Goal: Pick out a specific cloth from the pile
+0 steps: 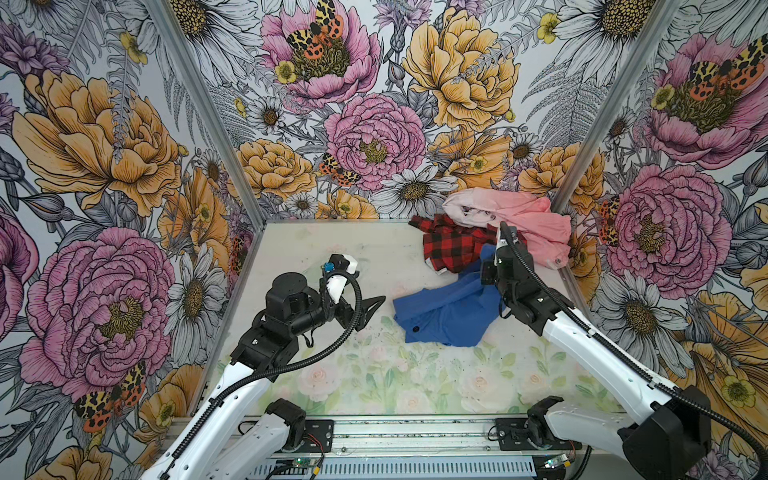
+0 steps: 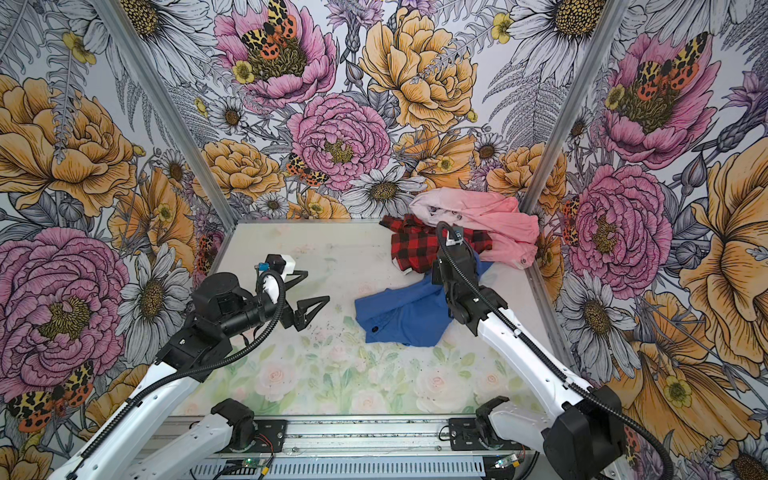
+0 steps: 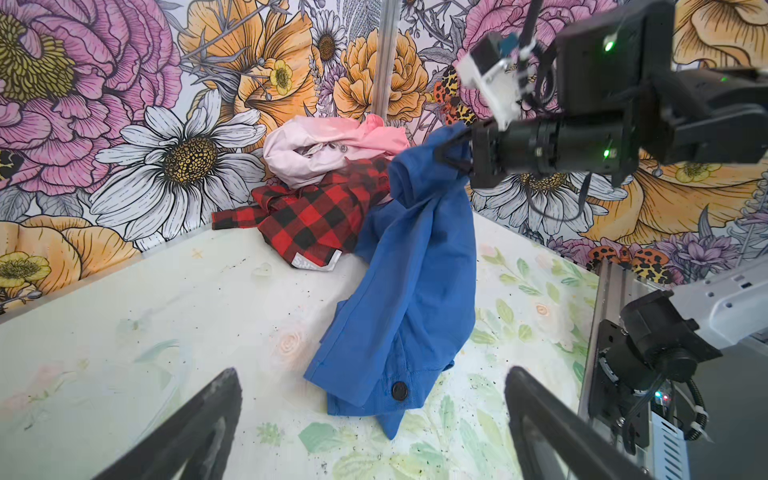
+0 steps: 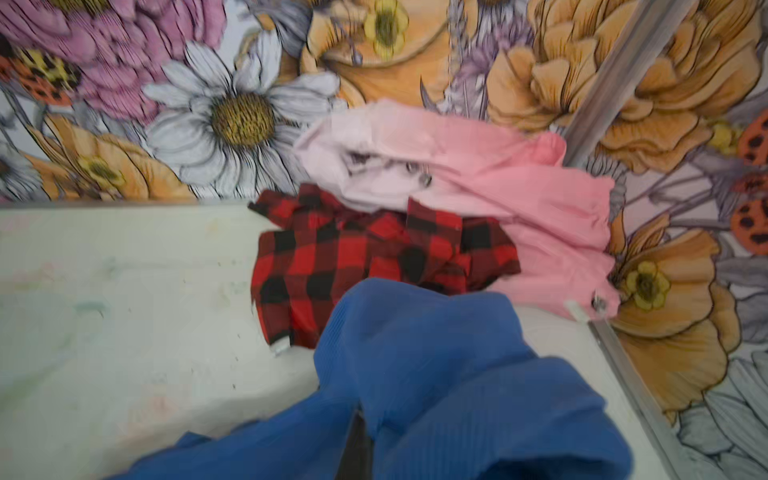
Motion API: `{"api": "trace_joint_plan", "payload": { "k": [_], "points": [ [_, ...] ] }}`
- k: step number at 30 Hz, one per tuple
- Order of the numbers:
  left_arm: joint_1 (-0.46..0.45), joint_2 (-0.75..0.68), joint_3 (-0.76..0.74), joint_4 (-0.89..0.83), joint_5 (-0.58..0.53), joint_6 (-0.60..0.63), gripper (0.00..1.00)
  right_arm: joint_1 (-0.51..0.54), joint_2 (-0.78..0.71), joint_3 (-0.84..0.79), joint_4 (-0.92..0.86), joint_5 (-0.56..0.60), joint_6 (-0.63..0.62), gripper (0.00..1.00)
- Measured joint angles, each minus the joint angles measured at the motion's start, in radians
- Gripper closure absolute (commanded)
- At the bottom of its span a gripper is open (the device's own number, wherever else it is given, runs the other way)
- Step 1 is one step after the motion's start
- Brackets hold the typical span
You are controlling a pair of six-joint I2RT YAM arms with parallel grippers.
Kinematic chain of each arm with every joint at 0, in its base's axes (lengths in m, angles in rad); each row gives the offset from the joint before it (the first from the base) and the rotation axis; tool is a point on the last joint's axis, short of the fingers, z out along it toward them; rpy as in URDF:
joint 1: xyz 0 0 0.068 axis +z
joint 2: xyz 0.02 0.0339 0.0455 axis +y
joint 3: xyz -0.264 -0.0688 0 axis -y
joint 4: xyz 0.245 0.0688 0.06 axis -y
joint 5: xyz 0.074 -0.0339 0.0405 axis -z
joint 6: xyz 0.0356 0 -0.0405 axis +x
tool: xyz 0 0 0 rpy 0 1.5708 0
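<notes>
The right claw (image 3: 451, 151) is pressed together and pinching one top fold of the blue shirt (image 1: 444, 307); the left claw (image 2: 317, 285) is spread wide and holds nothing; it waits at nine o'clock from the shirt.

In both top views the shirt is a bit to the right of the table's (image 1: 332, 249) middle, at about seven o'clock from the pile (image 1: 490, 232); its top end hangs from the right claw and its bottom end, with a dark button (image 3: 400, 390), lies on the table.

Here is what I think could go wrong. The claw has only a small bit of cloth; if the arm pulls fast, that bit could slip out and the shirt would drop. The top of the shirt is right beside the red-and-black plaid shirt (image 1: 453, 245), and I cannot tell if they touch; if they are caught on each other, the plaid shirt could get dragged along too. The pink clothes (image 1: 523, 220) sit at the back, at two o'clock from the plaid shirt; a tug could tip them over. The low end could rub on the table and pull the cloth loose.
</notes>
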Motion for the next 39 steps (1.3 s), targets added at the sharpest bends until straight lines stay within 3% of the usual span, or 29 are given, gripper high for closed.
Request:
{"api": "trace_joint_plan", "payload": {
  "k": [1,2,4,6,7,12,19,25,33,39],
  "points": [
    [-0.002,0.018,0.000,0.002,0.006,0.000,0.01,0.005,0.000,-0.036,-0.007,-0.003,0.023,0.98],
    [-0.006,0.040,0.000,0.003,0.013,0.000,0.01,0.011,0.000,-0.071,-0.013,-0.007,0.048,0.86],
    [-0.030,0.090,0.001,0.002,0.011,0.000,0.01,0.016,-0.002,-0.101,-0.017,-0.021,0.085,0.57],
    [-0.099,0.161,0.017,-0.014,-0.020,0.002,0.01,0.016,-0.021,-0.103,-0.031,-0.027,0.109,0.16],
    [-0.137,0.196,0.031,-0.023,-0.038,0.004,0.01,0.016,-0.041,-0.103,-0.043,-0.024,0.122,0.01],
    [-0.319,0.434,0.124,-0.019,-0.171,0.000,0.01,0.016,-0.172,-0.060,-0.192,-0.005,0.175,0.01],
    [-0.328,0.715,0.207,0.029,-0.126,0.050,0.01,0.060,-0.425,-0.199,-0.294,-0.182,0.234,0.01],
    [-0.329,0.969,0.452,0.036,-0.014,0.145,0.01,0.175,-0.640,-0.288,-0.367,-0.304,0.314,0.01],
    [-0.375,1.259,0.774,-0.023,0.058,0.222,0.01,0.459,-0.872,-0.350,-0.454,-0.240,0.436,0.00],
    [-0.421,1.417,0.958,-0.118,0.059,0.254,0.01,0.549,-0.816,-0.352,-0.463,-0.177,0.451,0.00]
  ]
}}
